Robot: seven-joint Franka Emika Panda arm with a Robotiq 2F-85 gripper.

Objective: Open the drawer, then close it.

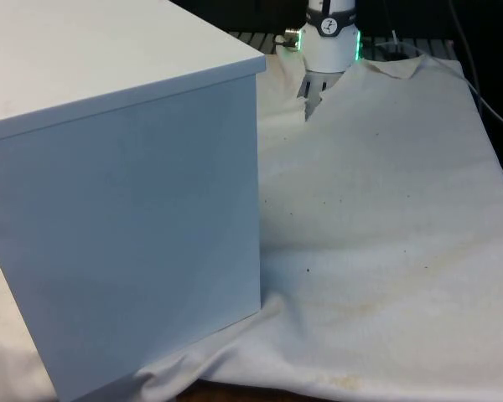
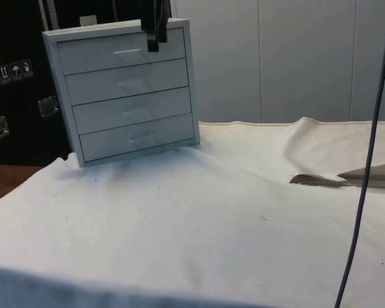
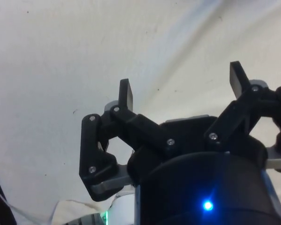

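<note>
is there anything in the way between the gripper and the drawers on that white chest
Nothing visible blocks it. In the side view the open gripper hangs in front of the top drawer of the white chest, all four drawers shut. Only bare white cloth lies before them.

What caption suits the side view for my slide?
Black gripper hangs before the top drawer of a white four-drawer chest, all shut.

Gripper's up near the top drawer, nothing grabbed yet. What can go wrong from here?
1. The gripper hangs open over the white cloth, gripping nothing. In the side view it hangs in front of the top drawer, whose handle looks shallow; the fingers may slip off.
2. The chest of drawers stands tilted on the rumpled cloth; a pull might drag or tip it rather than open the drawer.
</note>
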